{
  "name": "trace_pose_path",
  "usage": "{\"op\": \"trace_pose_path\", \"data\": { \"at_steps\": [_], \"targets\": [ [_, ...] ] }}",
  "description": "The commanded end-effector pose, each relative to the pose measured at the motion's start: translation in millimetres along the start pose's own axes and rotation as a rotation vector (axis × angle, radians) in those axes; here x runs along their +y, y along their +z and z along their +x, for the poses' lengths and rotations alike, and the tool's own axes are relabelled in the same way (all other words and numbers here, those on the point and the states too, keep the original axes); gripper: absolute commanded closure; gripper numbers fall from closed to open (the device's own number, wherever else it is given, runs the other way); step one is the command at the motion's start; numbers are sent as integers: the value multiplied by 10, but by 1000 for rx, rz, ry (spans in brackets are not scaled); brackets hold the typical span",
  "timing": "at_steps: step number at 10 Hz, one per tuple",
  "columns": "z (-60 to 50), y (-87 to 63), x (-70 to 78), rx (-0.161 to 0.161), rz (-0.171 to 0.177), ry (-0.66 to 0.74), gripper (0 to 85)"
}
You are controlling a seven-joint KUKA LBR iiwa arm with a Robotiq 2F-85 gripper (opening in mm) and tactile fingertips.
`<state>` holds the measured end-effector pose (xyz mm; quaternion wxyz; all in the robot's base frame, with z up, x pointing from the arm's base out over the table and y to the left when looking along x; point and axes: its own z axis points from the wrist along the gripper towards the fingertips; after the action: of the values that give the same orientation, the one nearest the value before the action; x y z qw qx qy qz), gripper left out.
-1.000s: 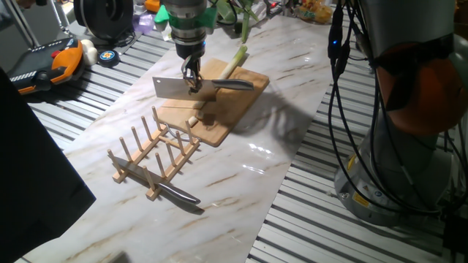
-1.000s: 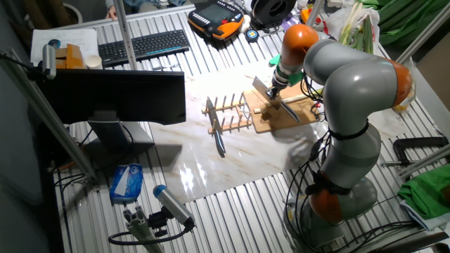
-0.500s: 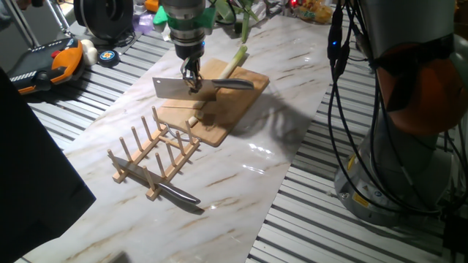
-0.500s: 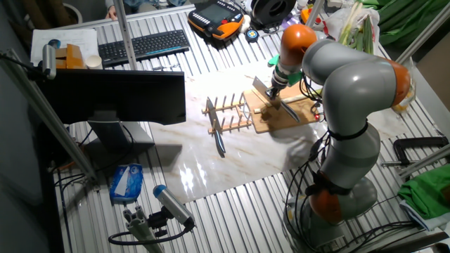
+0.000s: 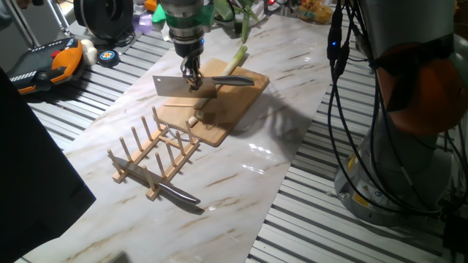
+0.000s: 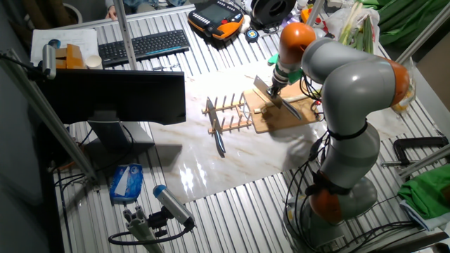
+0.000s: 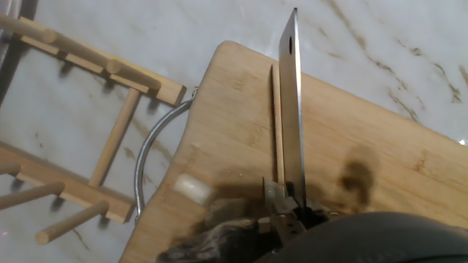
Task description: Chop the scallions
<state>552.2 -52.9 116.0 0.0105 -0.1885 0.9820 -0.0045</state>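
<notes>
My end effector [image 5: 193, 79] was clamped on a steel cleaver with a broad rectangular blade [image 5: 175, 87] and a dark handle — blade held edge-down above the pale wooden cutting board [image 5: 227, 109], clear of its surface. In the hand view the cleaver [image 7: 291, 109] ran straight out from the fingers over the board [image 7: 351, 168]. The long scallion stalk, white grading to light green [image 5: 235, 61], lay at the board's far end, leafy top reaching past the edge onto the white marbled table [image 5: 241, 168]. One small whitish cut chunk [image 5: 192, 121] sat on the board's near part, below and beside the blade; same chunk [image 7: 191, 188] visible from the hand. The pale wooden peg rack [image 5: 156, 152] stood on the table just beside the board, with a second knife [image 5: 177, 193] lying across both its rails. From the other side — end effector [image 6: 275, 86] above the board [image 6: 285, 116].
</notes>
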Motion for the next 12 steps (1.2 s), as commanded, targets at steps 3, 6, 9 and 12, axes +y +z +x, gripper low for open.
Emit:
{"op": "trace_pose_path", "data": {
  "at_steps": [3, 6, 9, 12],
  "targets": [
    [22, 82, -75, 6, -21, -3, 843],
    [39, 109, -114, 7, -36, -6, 843],
    [37, 121, -112, 6, -49, -9, 843],
    [37, 123, -98, 6, -44, -1, 843]
  ]
}}
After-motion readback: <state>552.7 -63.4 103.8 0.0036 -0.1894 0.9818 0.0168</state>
